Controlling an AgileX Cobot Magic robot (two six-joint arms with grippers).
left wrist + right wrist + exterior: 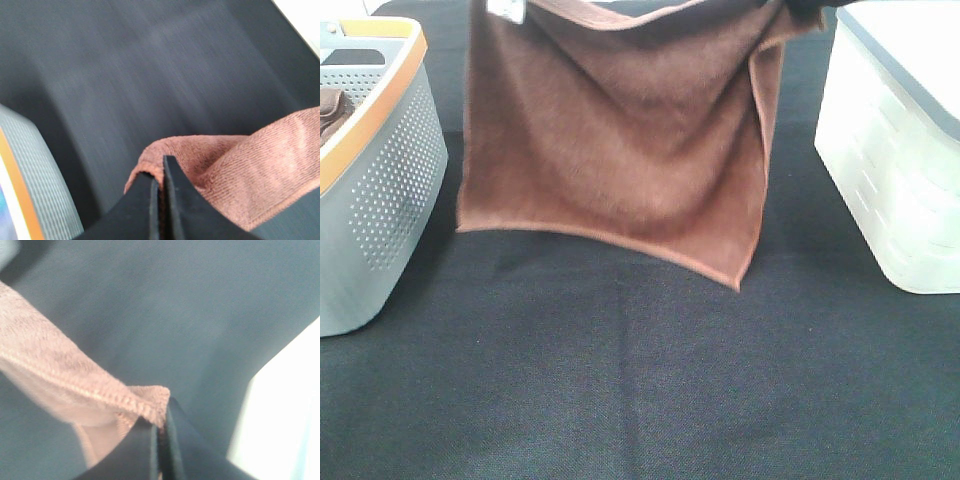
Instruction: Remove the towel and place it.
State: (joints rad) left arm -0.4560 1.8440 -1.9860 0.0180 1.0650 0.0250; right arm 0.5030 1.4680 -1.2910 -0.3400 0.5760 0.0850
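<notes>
The reddish-brown towel [620, 140] hangs spread out in the air above the black table, its top edge at the upper border of the high view and its lower corner dangling to the right. A small white tag [506, 8] shows at its upper left corner. Both grippers are cut off by that view's top edge. In the left wrist view my left gripper [160, 172] is shut on a bunched corner of the towel [240, 170]. In the right wrist view my right gripper [162, 422] is shut on the hemmed corner of the towel [65, 385].
A grey perforated basket with an orange rim [380, 180] stands at the left, with something brown inside. A white lidded plastic box [900, 150] stands at the right. Black cloth [640, 380] covers the table.
</notes>
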